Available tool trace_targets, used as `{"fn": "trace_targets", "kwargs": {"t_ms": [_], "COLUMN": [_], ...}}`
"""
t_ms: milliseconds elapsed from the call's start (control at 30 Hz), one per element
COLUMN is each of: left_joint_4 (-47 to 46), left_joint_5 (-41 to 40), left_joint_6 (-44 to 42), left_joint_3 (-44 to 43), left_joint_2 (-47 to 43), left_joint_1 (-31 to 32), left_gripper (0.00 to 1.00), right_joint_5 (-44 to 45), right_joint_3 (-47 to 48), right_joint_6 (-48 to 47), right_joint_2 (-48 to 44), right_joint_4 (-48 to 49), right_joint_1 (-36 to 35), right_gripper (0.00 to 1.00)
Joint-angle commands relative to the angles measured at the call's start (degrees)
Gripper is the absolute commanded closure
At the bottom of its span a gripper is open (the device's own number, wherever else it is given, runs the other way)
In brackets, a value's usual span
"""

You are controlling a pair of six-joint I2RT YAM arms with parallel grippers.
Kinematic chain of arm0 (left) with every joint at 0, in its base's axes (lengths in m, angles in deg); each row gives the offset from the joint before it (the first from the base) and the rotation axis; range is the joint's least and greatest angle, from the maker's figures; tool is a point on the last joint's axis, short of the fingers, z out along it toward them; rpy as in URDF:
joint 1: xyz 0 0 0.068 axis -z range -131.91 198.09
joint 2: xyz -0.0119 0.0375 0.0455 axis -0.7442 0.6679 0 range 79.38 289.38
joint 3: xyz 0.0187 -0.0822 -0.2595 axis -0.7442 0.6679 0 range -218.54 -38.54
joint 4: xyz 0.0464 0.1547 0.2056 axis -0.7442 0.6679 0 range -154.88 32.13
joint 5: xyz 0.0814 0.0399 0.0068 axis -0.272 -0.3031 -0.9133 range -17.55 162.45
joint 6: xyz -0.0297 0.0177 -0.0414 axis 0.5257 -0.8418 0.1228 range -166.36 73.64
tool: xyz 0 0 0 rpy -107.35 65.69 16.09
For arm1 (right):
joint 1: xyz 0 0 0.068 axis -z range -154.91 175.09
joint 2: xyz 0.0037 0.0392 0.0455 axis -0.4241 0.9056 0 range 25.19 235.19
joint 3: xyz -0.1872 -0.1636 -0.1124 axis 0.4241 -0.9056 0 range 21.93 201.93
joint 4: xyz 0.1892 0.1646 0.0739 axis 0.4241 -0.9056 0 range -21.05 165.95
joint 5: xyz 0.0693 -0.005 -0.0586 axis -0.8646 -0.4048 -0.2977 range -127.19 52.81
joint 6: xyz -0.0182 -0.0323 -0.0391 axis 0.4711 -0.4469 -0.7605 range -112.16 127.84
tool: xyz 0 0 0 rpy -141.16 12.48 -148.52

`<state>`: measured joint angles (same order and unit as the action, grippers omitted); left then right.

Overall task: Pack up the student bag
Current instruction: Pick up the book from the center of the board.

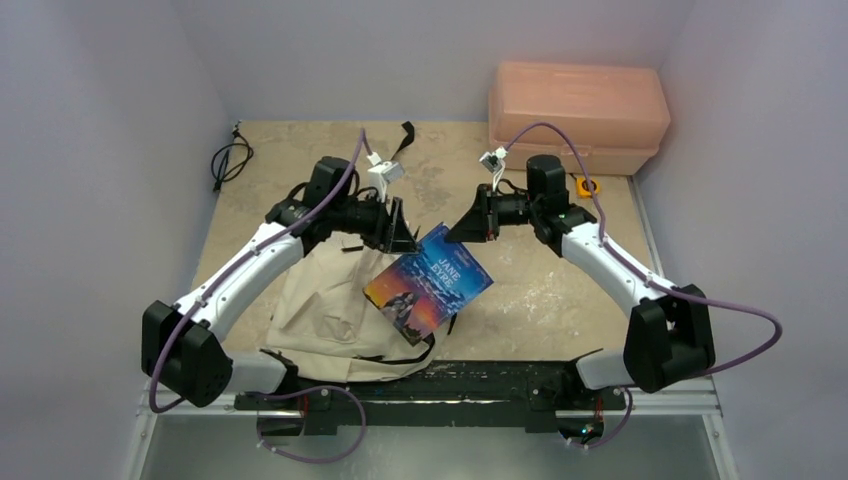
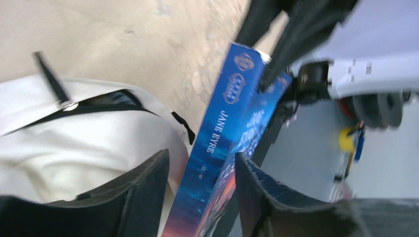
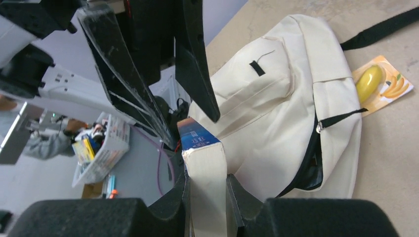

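Student bag (image 1: 330,315): flat on the table (image 1: 540,300), slumped, in front of the left arm's base. It is soft cream cloth, so it should sag and fold wherever it is lifted, and it looks light.
Zip mouth (image 3: 311,170): gaping dark along one side of the bag. The cloth rim there, or the black strap (image 3: 380,27), looks the surest pinch, though the mouth will likely need holding wide.
Book (image 1: 430,280): up in the air, tilted, over the bag's right edge. It's a stiff paperback with a glossy cover, probably slick, and best squeezed flat across both covers.
Left gripper (image 2: 200,158): straddles the book's spine end with the jaws apart. One finger stands clear of the spine, so it is around the book rather than clamping it.
Right gripper (image 3: 207,177): drawn narrow, pads pressed on both covers at the page-edge end. It has the book.
Writing: "JANE EYRE" reads down the blue spine and again on the front cover. The smaller spine print is too small to read.
Banana card (image 3: 380,84): just beside the bag, at the edge away from the book. There are no legible words on it.
Pink box (image 1: 575,110): well beyond the bag, in the far right corner.
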<state>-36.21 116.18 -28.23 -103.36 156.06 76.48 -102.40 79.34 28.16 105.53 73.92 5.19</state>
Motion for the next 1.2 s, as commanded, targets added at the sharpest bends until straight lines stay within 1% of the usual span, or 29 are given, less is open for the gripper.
{"fn": "trace_targets", "kwargs": {"t_ms": [0, 33, 67, 100, 133, 200, 233, 300, 333, 367, 467, 567, 600, 733, 800, 900, 1000, 1100, 1133, 1167], "left_joint_4": [-1.64, -2.05, -1.92, -1.4, -0.89, -0.42, -0.66, -1.57, -2.7, -4.24, -8.56, -12.62, -14.49, -19.66, -21.75, -27.34, -36.87, -44.55, -46.42, -47.86], "left_joint_5": [-8.76, -9.72, -10.86, -11.88, -13.35, -15.7, -16.29, -17.05, -16.85, -15.67, -12.95, -11.32, -10.96, -8.74, -7.62, -4.99, -1.16, 1.71, 2.46, 3.19], "left_joint_6": [6.95, 7.8, 8.47, 9.17, 10.31, 12.51, 13.68, 16.68, 18.38, 20.24, 24.79, 28.06, 29.03, 31.83, 32.61, 35.31, 39.99, 44.63, 45.84, 46.76], "left_joint_3": [-0.95, -0.3, 0.22, 0.61, 1.28, 3.13, 4.36, 7.61, 9.48, 11.64, 16.26, 19.65, 20.59, 23.09, 24.25, 27.3, 30.65, 33.41, 33.91, 34.18], "left_joint_2": [-5.77, -6.88, -9.05, -14.68, -12.49, -15.09, -16.7, -19.93, -21.5, -22.74, -25.84, -28.11, -28.76, -29.79, -30.03, -30.65, -31.06, -30.32, -29.76, -28.97], "left_joint_1": [-4.59, -5.35, -6.13, -7.03, -8.05, -10.11, -11.23, -13.26, -14.01, -14.7, -15.11, -15.11, -15.11, -15.11, -15.11, -15.11, -15.03, -15.02, -14.9, -14.74], "left_gripper": [0.4, 0.31, 0.23, 0.18, 0.11, 0.06, 0.06, 0.06, 0.08, 0.1, 0.12, 0.09, 0.07, 0.05, 0.04, 0.05, 0.09, 0.15, 0.2, 0.27], "right_joint_5": [5.08, 5.01, 5.03, 4.42, 4.05, 3.49, 3.54, 3.77, 3.73, 3.69, 3.52, 3.7, 3.88, 4.66, 5.27, 6.5, 8.36, 10.55, 11.33, 12.18], "right_joint_3": [-1.27, -1.45, -1.44, -1.4, -1.57, -1.96, -2.21, -2.76, -3.46, -5.02, -9.27, -12.06, -12.44, -13.22, -13.56, -14.32, -15.67, -17.03, -17.54, -18.21], "right_joint_6": [17.41, 18.72, 19.76, 20.75, 22.2, 24.87, 26.19, 28.9, 31.35, 35.88, 48.9, 60.17, 62.57, 69.22, 71.52, 74.34, 78.45, 82.68, 83.45, 84.04], "right_joint_2": [-1.72, -1.76, -1.78, -1.56, -1.57, -1.62, -1.67, -1.72, -1.76, -1.76, -1.25, 0.08, 0.47, 1.3, 1.49, 1.78, 2.54, 3.65, 3.91, 3.95], "right_joint_4": [9.0, 9.94, 10.68, 12.13, 13.52, 16.44, 17.57, 19.7, 21.94, 25.24, 37.94, 50.72, 53.99, 60.82, 63.07, 65.91, 70.71, 75.94, 76.8, 76.99], "right_joint_1": [-0.93, -0.93, -0.89, -0.84, -0.75, -0.47, -0.25, 0.35, 0.68, 1.29, 2.92, 3.88, 3.99, 4.0, 4.04, 4.03, 4.04, 4.04, 4.0, 3.99], "right_gripper": [1.0, 1.0, 1.0, 1.0, 1.0, 1.0, 1.0, 1.0, 1.0, 1.0, 1.0, 1.0, 1.0, 1.0, 1.0, 1.0, 1.0, 1.0, 1.0, 1.0]}}
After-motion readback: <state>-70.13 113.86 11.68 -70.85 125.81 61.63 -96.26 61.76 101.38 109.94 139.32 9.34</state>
